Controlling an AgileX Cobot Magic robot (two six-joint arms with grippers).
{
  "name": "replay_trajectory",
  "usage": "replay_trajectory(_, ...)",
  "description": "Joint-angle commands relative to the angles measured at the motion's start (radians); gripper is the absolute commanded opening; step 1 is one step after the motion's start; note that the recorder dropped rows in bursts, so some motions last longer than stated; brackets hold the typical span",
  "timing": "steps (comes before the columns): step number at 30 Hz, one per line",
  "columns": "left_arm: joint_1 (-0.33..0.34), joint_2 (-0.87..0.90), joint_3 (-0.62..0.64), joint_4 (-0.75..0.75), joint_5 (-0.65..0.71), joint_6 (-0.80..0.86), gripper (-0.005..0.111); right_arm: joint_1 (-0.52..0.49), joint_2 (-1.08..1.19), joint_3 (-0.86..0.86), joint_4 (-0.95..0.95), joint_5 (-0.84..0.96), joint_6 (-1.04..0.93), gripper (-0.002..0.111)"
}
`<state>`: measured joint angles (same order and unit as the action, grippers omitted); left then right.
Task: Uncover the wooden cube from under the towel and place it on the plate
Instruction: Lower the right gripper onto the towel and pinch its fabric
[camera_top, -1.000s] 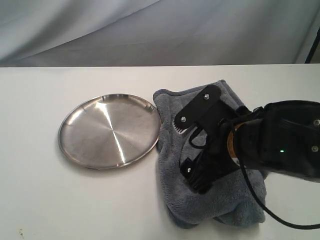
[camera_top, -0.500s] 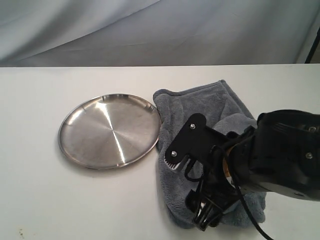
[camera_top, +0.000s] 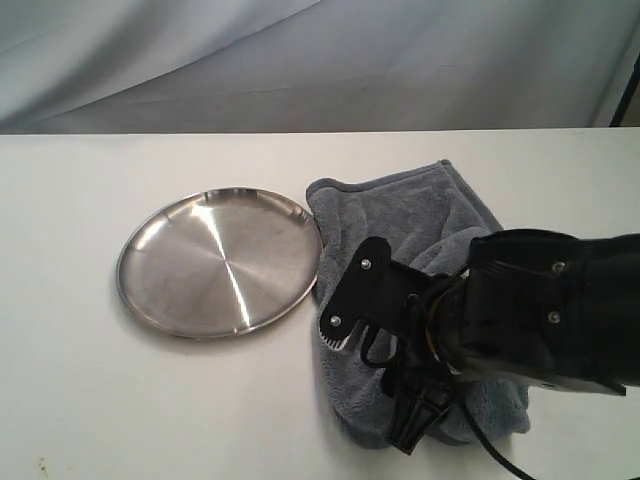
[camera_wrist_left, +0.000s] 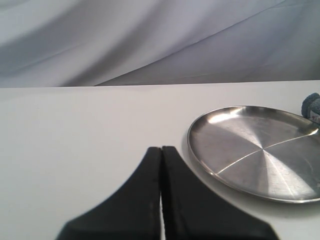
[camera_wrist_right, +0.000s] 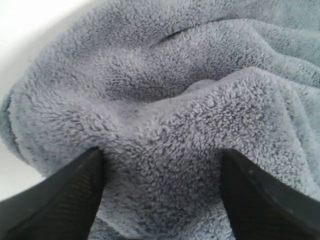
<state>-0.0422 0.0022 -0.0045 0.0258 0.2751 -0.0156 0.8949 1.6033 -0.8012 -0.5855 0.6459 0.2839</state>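
Observation:
The blue-grey fleece towel (camera_top: 410, 210) lies crumpled to the right of the shiny silver plate (camera_top: 220, 262). The wooden cube is hidden; no wood shows in any view. My right gripper (camera_top: 370, 390) is down on the towel's near part, open, its black fingers (camera_wrist_right: 75, 195) wide apart on either side of a raised fold of towel (camera_wrist_right: 190, 75). In the left wrist view my left gripper (camera_wrist_left: 161, 149) is shut on nothing over bare table, with the plate (camera_wrist_left: 255, 150) beside it and a corner of the towel (camera_wrist_left: 311, 105) beyond.
The white table (camera_top: 80, 400) runs to a draped grey backdrop (camera_top: 300, 60) at the far side. The right arm's black body (camera_top: 550, 320) covers the towel's right near part. The plate's rim touches or nearly touches the towel's left edge.
My right gripper has moved from the towel's middle toward its near edge and come down onto it. The towel has bunched up a little between the fingers. The plate has not moved.

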Motion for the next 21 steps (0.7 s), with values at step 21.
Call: replay_trajectory(21, 0.002, -0.002, 0.004, 0.000, -0.009, -0.007, 0.000, 0.001, -0.159, 0.020, 0.024, 0.018, 0.001, 0.000)
